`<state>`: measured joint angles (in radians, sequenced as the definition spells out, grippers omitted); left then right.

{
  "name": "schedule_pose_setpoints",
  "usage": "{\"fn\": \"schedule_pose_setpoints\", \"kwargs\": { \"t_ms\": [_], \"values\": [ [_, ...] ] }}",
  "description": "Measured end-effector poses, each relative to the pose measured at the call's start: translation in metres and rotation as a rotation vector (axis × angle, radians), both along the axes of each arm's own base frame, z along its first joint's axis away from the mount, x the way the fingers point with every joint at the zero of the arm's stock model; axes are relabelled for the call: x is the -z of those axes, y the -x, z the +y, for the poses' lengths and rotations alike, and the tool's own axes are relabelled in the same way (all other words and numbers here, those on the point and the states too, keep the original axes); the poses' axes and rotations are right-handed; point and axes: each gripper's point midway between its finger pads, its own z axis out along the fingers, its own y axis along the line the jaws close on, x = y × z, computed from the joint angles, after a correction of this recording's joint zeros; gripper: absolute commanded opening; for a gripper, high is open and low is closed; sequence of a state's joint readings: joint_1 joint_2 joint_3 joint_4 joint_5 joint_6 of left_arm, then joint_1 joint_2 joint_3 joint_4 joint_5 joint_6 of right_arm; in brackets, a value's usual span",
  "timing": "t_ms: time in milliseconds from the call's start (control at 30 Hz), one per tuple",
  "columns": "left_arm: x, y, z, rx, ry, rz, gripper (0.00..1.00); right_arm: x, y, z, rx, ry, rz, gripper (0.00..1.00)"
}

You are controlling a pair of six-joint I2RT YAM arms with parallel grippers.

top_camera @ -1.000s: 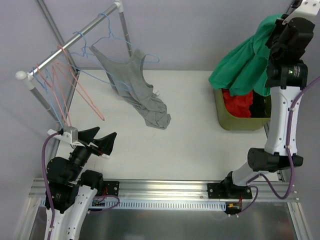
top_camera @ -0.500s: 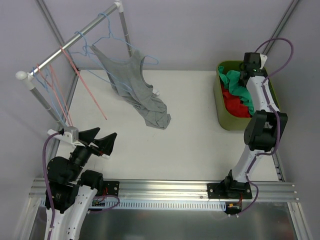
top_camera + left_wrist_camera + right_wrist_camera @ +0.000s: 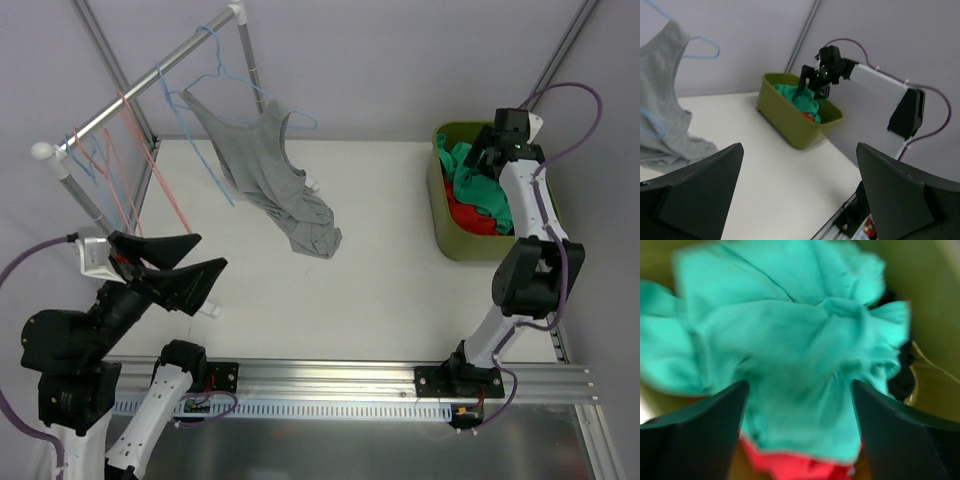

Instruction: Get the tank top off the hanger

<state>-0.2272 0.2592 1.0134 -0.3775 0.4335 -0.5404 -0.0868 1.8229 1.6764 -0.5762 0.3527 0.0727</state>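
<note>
Grey tank top (image 3: 262, 165) hanging | well apart from left gripper (image 3: 208, 252), spread | right gripper (image 3: 799, 385) spread

Grey tank top (image 3: 268, 178) on blue hanger (image 3: 308, 118) — hem pooled on desk (image 3: 380, 265).
Left gripper (image 3: 212, 251), jaws apart, well apart from it — right gripper (image 3: 482, 156) over olive bin (image 3: 440, 218) of clothes.

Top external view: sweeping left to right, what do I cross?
Rack end post → left tool → grey tank top → green bin. The right tool hangs over the bin, so it gets no separate place.
</note>
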Motion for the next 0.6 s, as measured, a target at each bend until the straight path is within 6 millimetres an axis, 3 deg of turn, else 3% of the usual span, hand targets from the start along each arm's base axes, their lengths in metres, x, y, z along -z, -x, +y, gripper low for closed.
{"fn": "schedule_pose_setpoints", "kwargs": {
  "t_ms": [100, 167, 267, 333, 400, 467, 500, 600],
  "values": [
    [-0.049, -0.002, -0.007, 0.043, 0.039, -0.019, 0.99, -0.057, 0.015, 0.003, -0.008, 0.005, -0.125, 0.99],
    [-0.072, -0.017, -0.012, 0.055, 0.063, 0.001, 0.99, -0.100, 0.032, 0.006, -0.016, 0.009, -0.228, 1.00],
    [-0.084, -0.057, -0.019, 0.038, 0.090, 0.087, 0.99, -0.162, 0.072, 0.012, -0.034, 0.015, -0.393, 0.99],
    [-0.082, -0.094, -0.021, -0.008, 0.100, 0.160, 0.99, -0.189, 0.100, 0.021, -0.068, 0.003, -0.486, 0.99],
    [-0.075, -0.130, -0.023, -0.066, 0.105, 0.234, 0.99, -0.200, 0.122, 0.038, -0.144, -0.035, -0.564, 0.99],
    [-0.071, -0.162, -0.029, -0.119, 0.101, 0.288, 0.99, -0.196, 0.138, 0.059, -0.235, -0.093, -0.603, 1.00],
    [-0.071, -0.184, -0.037, -0.148, 0.097, 0.306, 0.99, -0.186, 0.149, 0.078, -0.315, -0.150, -0.613, 0.99],
    [-0.069, -0.221, -0.045, -0.251, 0.088, 0.342, 0.99, -0.163, 0.159, 0.107, -0.430, -0.262, -0.605, 0.99]
  ]
}}
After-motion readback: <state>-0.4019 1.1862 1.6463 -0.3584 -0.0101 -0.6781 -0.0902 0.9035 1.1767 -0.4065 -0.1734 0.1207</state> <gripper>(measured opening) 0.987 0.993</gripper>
